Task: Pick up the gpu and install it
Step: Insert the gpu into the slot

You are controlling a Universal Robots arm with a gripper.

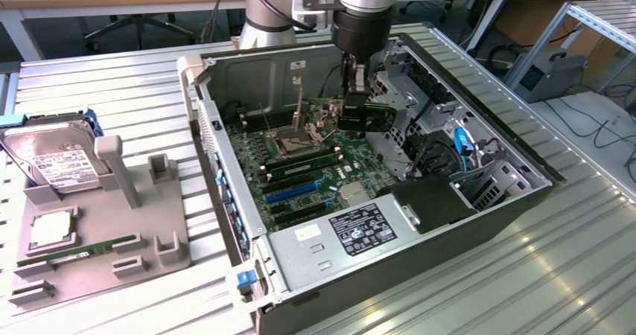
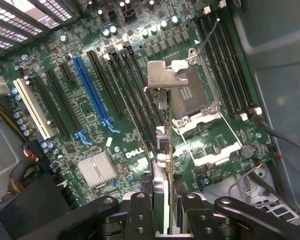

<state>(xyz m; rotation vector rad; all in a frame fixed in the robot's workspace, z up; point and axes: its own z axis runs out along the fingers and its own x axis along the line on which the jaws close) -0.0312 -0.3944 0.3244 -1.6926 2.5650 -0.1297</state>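
gpu [image 2: 161, 150] | thin dark card, silvery bracket at one end | upright, edge-on | clamped in hand [image 2: 164, 215] | above motherboard [image 2: 90, 107] middle

I read the gpu [image 2: 160, 175] as thin green board with a dull silvery metal bracket, pinched by the matt black gripper [image 2: 165, 200]. Inside the case [image 1: 258, 71] (bare grey sheet metal, satin), the motherboard [image 2: 85, 106] is glossy green, its finned heatsink [image 2: 96, 170] bright metal. Under the case, the counter [image 1: 100, 89] is ribbed, shiny metal.

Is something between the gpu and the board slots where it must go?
Nothing visible. The hand holds the gpu on edge above the board; the blue slot lies bare.
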